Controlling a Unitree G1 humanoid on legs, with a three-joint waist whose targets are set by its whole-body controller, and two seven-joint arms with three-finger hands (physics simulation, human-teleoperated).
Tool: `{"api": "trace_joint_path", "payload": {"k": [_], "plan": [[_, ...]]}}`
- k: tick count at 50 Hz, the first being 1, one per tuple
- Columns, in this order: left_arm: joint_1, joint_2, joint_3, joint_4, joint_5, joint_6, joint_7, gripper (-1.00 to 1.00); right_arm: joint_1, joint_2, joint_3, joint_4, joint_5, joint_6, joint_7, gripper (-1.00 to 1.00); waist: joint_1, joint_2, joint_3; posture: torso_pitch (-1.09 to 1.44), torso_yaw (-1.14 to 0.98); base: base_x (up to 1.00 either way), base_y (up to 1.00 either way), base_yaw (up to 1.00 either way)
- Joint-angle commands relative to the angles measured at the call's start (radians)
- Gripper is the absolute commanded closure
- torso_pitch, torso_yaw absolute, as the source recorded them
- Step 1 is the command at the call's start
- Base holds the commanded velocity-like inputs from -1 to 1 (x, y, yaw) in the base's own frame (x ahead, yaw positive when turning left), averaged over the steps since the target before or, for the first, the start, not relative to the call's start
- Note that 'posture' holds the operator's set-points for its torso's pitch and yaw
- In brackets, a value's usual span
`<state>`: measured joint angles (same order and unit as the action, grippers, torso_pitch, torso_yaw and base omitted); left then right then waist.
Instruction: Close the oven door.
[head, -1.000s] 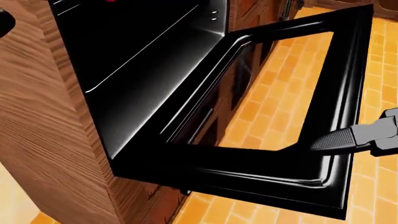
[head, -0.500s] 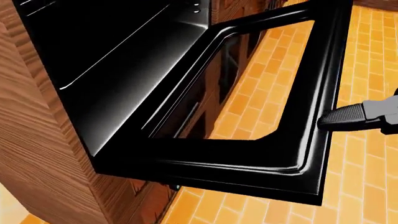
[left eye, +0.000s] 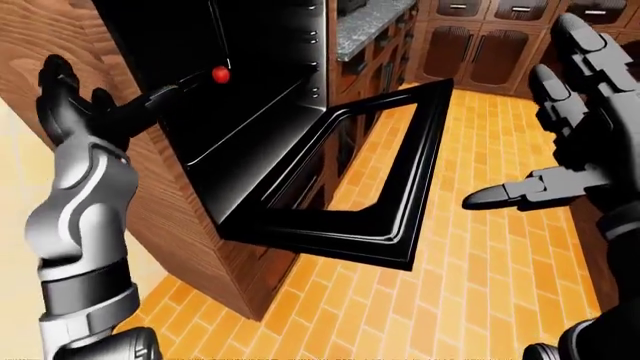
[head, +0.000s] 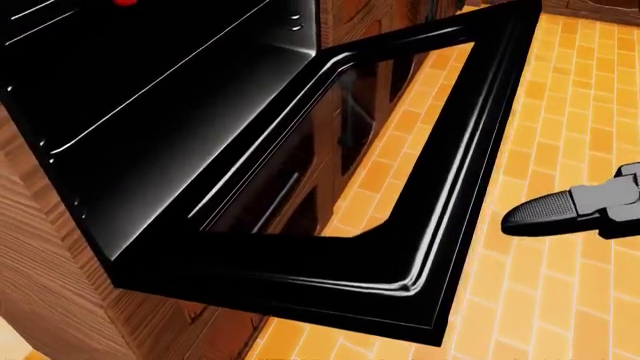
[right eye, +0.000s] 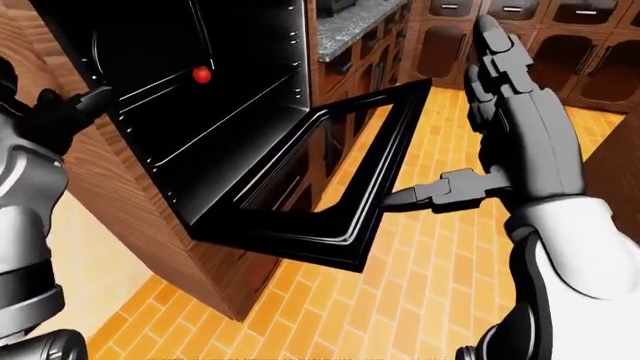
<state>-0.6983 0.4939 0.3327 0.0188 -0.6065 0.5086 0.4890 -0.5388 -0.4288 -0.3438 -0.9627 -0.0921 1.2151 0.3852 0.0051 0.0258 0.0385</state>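
A: Where's the door (left eye: 385, 225)?

B: Dropped flat, hanging out of the oven (left eye: 255, 90) over the floor (left eye: 480, 300). Hinge edge at the cavity, free edge toward the right of the left-eye view. That long free edge runs from lower middle up toward upper right.

A: Hands?

B: Right hand (left eye: 560, 161) just beside the free edge, fingers (left eye: 500, 196) spread, one pointing left at the rim. Holding nothing. In the head view there's floor between fingertip and rim, so apart, not touching. Left hand (left eye: 75, 101) is up at the oven's left wall, fingers open, also empty (well apart from the free edge).

A: So right does it.

B: My read, yes. Door lies left of and slightly below the right fingers. They'd need to get under the free edge and lift toward the cavity.
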Motion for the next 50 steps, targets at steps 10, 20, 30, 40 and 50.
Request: {"api": "trace_joint_path", "payload": {"k": [10, 20, 30, 40, 50], "plan": [[-0.013, -0.067, -0.073, 0.425, 0.268, -0.232, -0.285, -1.00, 0.051, 0.013, -0.049, 0.000, 0.079, -0.080, -0.040, -1.00, 0.004, -0.013, -0.014, 0.00, 0.00, 0.00, 0.00, 0.00], [-0.119, -0.051, -0.092, 1.258, 0.428, -0.778, -0.342, -1.00, 0.080, 0.006, -0.050, 0.005, 0.110, -0.113, -0.066, -1.00, 0.005, -0.034, -0.035, 0.00, 0.00, 0.00, 0.00, 0.00], [-0.074, -0.059, -0.085, 1.305, 0.494, -0.797, -0.267, -1.00, 0.064, -0.006, -0.054, 0.001, 0.124, -0.094, -0.069, -1.00, 0.005, -0.047, -0.040, 0.00, 0.00, 0.00, 0.00, 0.00], [0.102, -0.130, -0.083, 1.344, 0.628, -0.793, -0.242, -1.00, 0.055, -0.010, -0.070, -0.005, 0.164, -0.075, -0.075, -1.00, -0.001, -0.031, -0.048, 0.00, 0.00, 0.00, 0.00, 0.00], [0.231, -0.172, -0.065, 1.356, 0.734, -0.788, -0.213, -1.00, 0.072, -0.007, -0.067, -0.005, 0.173, -0.094, -0.090, -1.00, -0.004, -0.039, -0.045, 0.00, 0.00, 0.00, 0.00, 0.00]]}}
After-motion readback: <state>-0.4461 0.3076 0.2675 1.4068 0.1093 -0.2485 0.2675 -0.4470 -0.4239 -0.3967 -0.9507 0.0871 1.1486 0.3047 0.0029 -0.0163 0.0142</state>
